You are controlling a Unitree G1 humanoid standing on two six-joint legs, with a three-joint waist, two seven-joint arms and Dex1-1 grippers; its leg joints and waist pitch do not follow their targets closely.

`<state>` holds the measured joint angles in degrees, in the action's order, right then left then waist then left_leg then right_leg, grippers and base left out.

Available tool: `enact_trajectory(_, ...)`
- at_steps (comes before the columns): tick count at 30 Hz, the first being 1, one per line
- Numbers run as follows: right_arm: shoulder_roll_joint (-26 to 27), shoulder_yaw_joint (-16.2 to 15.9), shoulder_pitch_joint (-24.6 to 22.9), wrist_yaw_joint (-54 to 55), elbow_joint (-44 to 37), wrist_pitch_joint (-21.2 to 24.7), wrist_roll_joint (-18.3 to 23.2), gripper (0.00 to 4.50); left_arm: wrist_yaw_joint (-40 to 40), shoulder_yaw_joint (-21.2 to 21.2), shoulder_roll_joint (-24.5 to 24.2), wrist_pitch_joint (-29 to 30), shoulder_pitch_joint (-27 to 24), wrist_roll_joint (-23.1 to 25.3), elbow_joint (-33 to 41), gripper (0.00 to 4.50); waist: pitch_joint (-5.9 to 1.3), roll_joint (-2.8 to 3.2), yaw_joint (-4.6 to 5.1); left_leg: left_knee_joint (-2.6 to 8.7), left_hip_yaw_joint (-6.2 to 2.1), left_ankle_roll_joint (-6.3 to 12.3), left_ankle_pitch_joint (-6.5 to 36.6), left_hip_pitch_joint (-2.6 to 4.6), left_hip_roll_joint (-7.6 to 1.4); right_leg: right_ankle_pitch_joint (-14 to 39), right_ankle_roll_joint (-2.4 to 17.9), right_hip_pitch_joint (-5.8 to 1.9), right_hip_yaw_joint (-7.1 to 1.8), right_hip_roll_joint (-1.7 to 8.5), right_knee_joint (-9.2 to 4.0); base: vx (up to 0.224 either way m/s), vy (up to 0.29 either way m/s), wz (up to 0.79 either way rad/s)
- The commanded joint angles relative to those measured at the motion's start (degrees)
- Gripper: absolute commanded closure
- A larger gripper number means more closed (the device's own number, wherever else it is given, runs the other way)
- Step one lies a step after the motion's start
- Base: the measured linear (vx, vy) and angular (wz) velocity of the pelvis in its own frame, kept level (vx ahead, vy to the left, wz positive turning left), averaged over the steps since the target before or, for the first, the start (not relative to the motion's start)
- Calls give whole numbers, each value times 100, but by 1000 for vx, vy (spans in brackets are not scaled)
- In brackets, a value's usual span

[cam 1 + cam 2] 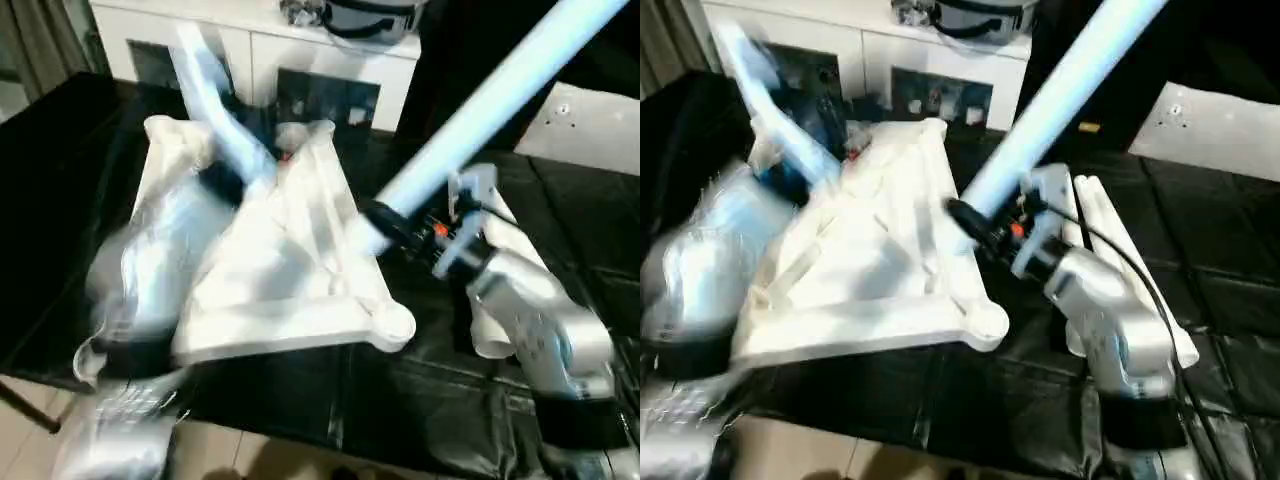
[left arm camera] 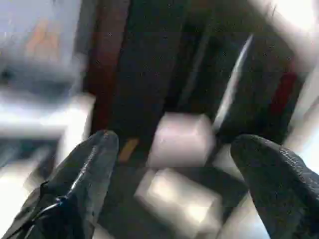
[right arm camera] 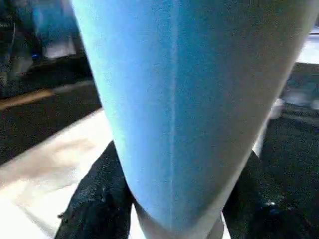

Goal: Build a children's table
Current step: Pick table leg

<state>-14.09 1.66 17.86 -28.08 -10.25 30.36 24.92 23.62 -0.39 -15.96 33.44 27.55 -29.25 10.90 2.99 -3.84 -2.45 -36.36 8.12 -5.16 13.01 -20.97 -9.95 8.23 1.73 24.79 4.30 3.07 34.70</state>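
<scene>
Tabletop point(image 1: 290, 270): the white square tabletop lies upside down on the black table point(image 1: 60, 200), tilted, its ribbed underside facing up and one round corner socket point(image 1: 392, 326) turned toward the near edge. We read the scene from left to right.

On the left, our left arm point(image 1: 150, 270) crosses over the tabletop's left side as a blurred silver shape. The left gripper point(image 2: 174, 164) has its jaws spread wide; in the left wrist view we see its two black fingers point(image 2: 84, 179) standing well apart with nothing between them. The pale slanting shape above the far part of the tabletop is a blurred part of this arm.

At the centre, the ribs of the underside run diagonally toward the corners.

To the right, the right gripper point(image 1: 385, 225) is clenched around the thick lower end of a leg point(image 1: 490, 105), which slants up and away toward the upper right. In the right wrist view, we see the black fingers point(image 3: 97, 199) pressing on both sides of this leg. Its lower end hangs at the tabletop's right edge.

Farther right, further white legs point(image 1: 1120, 260) lie on the black table behind the right forearm point(image 1: 540, 330). A white cabinet point(image 1: 270, 45) stands beyond the table.
</scene>
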Motion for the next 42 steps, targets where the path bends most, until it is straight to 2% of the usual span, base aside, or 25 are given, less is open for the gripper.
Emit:
enact_trajectory(1,-28,57,-74,306,-277,-7,-151,256,128,-379,-204,-190,-170,524,163,29,-401,122,27,459,-20,54,575,-13,-212,2274,98,-419,-238,353,-462,0,0,0)
enact_trajectory(3,-11,28,-318,663,-549,85,-387,256,388,-978,-827,-598,-646,1312,189,29,-371,131,39,489,-35,67,727,-12,-222,2396,80,-394,-247,353,-490,0,0,0)
enact_trajectory(5,68,44,-467,856,-689,100,-475,256,455,-1158,-975,-828,-892,1591,132,29,-353,131,87,501,-25,61,841,-24,-204,2574,-11,-386,-256,351,-525,0,0,0)
enact_trajectory(8,220,96,-662,1144,-829,117,-594,256,418,-1162,-898,-929,-1191,1561,148,29,-361,166,114,487,-16,18,997,-20,-183,2837,-18,-362,-247,356,-550,0,0,0)
enact_trajectory(9,269,47,-850,1376,-942,94,-797,256,383,-1266,-900,-1248,-1432,1709,171,29,-350,245,109,492,-27,14,1081,3,-184,2894,-4,-337,-243,351,-559,0,0,0)
enact_trajectory(10,280,26,-915,1450,-985,95,-856,256,378,-1301,-902,-1351,-1514,1766,188,29,-333,210,140,499,-30,31,1168,-28,-182,2957,-55,-347,-231,341,-613,0,0,0)
enact_trajectory(15,298,-154,-1423,1710,-1416,257,-995,256,423,-1654,-938,-1835,-1942,2116,121,29,-318,257,178,510,-39,94,1417,-16,-166,3240,-206,-329,-203,324,-677,0,0,0)
enact_trajectory(16,342,-149,-1475,1721,-1461,292,-955,256,585,-1685,-913,-1766,-1968,2017,126,29,-331,216,193,503,-33,114,1420,-19,-160,3266,-258,-332,-202,322,-678,0,0,0)
enact_trajectory(19,390,-220,-1545,1728,-1475,167,-1043,256,818,-1803,-897,-1614,-2011,1901,147,29,-322,238,255,504,-60,127,1495,-28,-160,3400,-239,-321,-193,349,-689,0,0,0)
enact_trajectory(23,353,-348,-1514,1708,-1422,16,-1195,256,596,-1640,-722,-1582,-2057,1836,134,29,-306,271,323,486,-62,121,1645,-21,-136,3582,-274,-306,-159,343,-741,0,0,0)
enact_trajectory(27,488,-284,-1354,1715,-1434,186,-962,256,40,-1211,-457,-1391,-2203,1755,191,29,-311,289,394,482,-80,182,1633,-46,-129,3556,-259,-339,-112,343,-766,0,0,0)
enact_trajectory(28,531,-324,-1351,1702,-1389,212,-934,256,-152,-1033,-350,-1253,-2272,1693,157,29,-285,289,415,488,-76,226,1777,10,-161,3535,-191,-323,-65,355,-804,0,0,0)
enact_trajectory(30,624,-286,-1391,1724,-1325,159,-892,256,-344,-919,-227,-1301,-2314,1755,126,29,-285,285,408,454,-60,298,1774,7,-116,3761,-128,-342,-90,459,-799,0,0,0)
enact_trajectory(31,670,-264,-1420,1728,-1299,106,-869,256,-456,-887,-182,-1364,-2331,1837,117,29,-309,200,411,79,267,152,1896,369,3,4485,-439,81,-326,238,-971,-54,7,-20)
enact_trajectory(32,721,-240,-1453,1737,-1287,101,-835,256,-661,-833,-99,-1390,-2327,1956,159,29,-315,152,308,123,283,251,1925,314,-18,4822,-502,-9,-559,274,-938,-8,32,-46)
enact_trajectory(33,726,-242,-1456,1740,-1285,99,-837,256,-686,-830,-96,-1387,-2324,1980,168,29,-347,131,258,159,305,313,1843,253,-21,4737,-505,-86,-686,278,-862,-8,32,-46)
enact_trajectory(34,787,-297,-1496,1804,-1253,77,-904,256,-1019,-803,-61,-1306,-2283,2309,299,29,-371,182,168,187,316,355,1674,286,-81,4439,-383,-31,-880,240,-816,48,62,-47)
enact_trajectory(35,782,-333,-1501,1843,-1242,97,-968,256,-1149,-797,-36,-1225,-2266,2427,349,29,-386,206,196,272,334,210,1509,310,-139,3666,-327,71,-806,-106,-718,-24,58,-42)
enact_trajectory(36,821,-313,-1490,1899,-1232,141,-974,256,-1368,-709,65,-1057,-2269,2424,368,29,-399,228,240,309,342,132,1507,401,-205,3231,-378,188,-684,-299,-703,-24,58,-42)
enact_trajectory(37,862,-283,-1480,1925,-1227,161,-940,256,-1472,-637,128,-977,-2274,2382,359,29,-367,379,344,392,293,100,1623,621,-484,2636,-395,403,-323,-614,-714,-53,37,-40)
enact_trajectory(38,880,-294,-1459,1947,-1221,198,-942,256,-1523,-538,217,-995,-2293,2262,356,29,-331,343,326,1004,-261,444,1464,271,-1231,1622,-206,-12,-49,-134,25,-54,2,-23)
enact_trajectory(39,874,-323,-1447,1942,-1225,236,-953,256,-1560,-518,234,-890,-2301,2269,401,29,-355,515,302,1035,-341,676,1123,280,-1455,1191,-94,-28,-45,0,258,-54,2,-23)
enact_trajectory(40,878,-364,-1425,1947,-1214,269,-974,256,-1543,-602,153,-799,-2288,2399,441,29,-342,464,375,1014,-231,1023,502,317,-1526,746,210,128,-14,157,451,0,0,0)
enact_trajectory(41,887,-388,-1406,1948,-1202,287,-985,256,-1534,-667,100,-722,-2288,2500,492,29,-399,357,392,681,-123,1579,237,357,-1187,441,524,62,-173,365,315,20,-119,1)
enact_trajectory(42,913,-408,-1369,1948,-1161,269,-993,256,-1496,-622,118,-698,-2330,2406,595,29,-396,206,385,475,84,1635,335,241,-807,383,813,-24,-273,410,73,20,-119,1)
